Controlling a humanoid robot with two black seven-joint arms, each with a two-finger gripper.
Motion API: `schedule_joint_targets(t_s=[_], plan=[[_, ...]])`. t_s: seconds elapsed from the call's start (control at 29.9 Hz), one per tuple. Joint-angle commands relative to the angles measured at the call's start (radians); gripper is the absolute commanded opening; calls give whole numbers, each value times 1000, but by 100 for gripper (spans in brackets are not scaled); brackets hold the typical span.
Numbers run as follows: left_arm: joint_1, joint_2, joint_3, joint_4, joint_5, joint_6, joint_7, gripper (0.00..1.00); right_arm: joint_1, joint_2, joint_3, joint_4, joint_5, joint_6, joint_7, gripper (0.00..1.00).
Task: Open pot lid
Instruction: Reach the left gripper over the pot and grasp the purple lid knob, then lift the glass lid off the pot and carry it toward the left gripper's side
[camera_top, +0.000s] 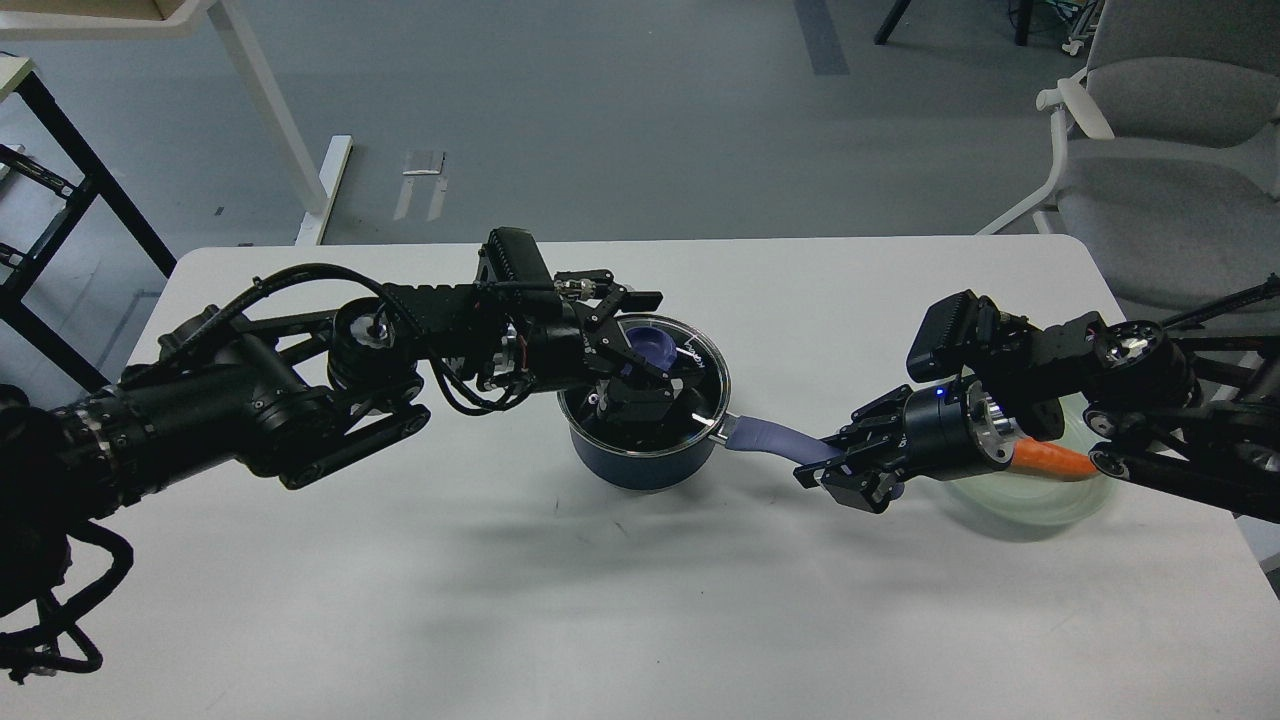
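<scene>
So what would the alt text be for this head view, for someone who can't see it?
On a white table, the left end effector reaches over the knob of the glass lid on a dark-blue pot, while the right end effector grips the pot's handle. Behind the right arm, a carrot lies on a pale green plate.

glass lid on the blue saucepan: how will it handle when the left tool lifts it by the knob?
The round clear glass lid with a steel rim is probably rigid and breakable if dropped. If held by only its small blue-purple knob, which the left tool reaches, it may swing or tilt. The right tool grips the small dark-blue saucepan by its lavender handle, so it likely stays put.
</scene>
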Motion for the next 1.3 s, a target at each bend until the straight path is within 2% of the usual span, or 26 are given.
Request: schedule_joint_targets(t_s=[0.0,0.3,0.4,0.43,0.5,0.6,0.7,0.97,1.14,1.27], plan=[[18,0,0,19,-1,-1,1,99,-1,0,0,0,1,0,0,34],[42,5,1,21,-1,-1,0,99,1,0,0,0,1,0,0,34],[44,2,1,21,-1,-1,1,93,1,0,2,0,1,0,0,35],[42,-1,0,21,-3,0,1,87,-1,0,2,0,1,0,0,35],[42,-1,-2,21,-4,3,4,62,-1,0,0,0,1,0,0,35],[41,-3,-2,19,-6,5,5,58,1,0,0,0,1,0,0,35],[38,-3,-3,18,-9,5,5,48,1,0,0,0,1,0,0,35],[-5,38,-9,-34,-13,20,3,46,-1,-1,0,0,1,0,0,35],[-47,133,-9,-79,-13,26,-5,46,-1,-4,0,0,1,0,0,35],[-47,258,-6,-160,-15,40,-6,46,1,-4,0,0,1,0,0,35]])
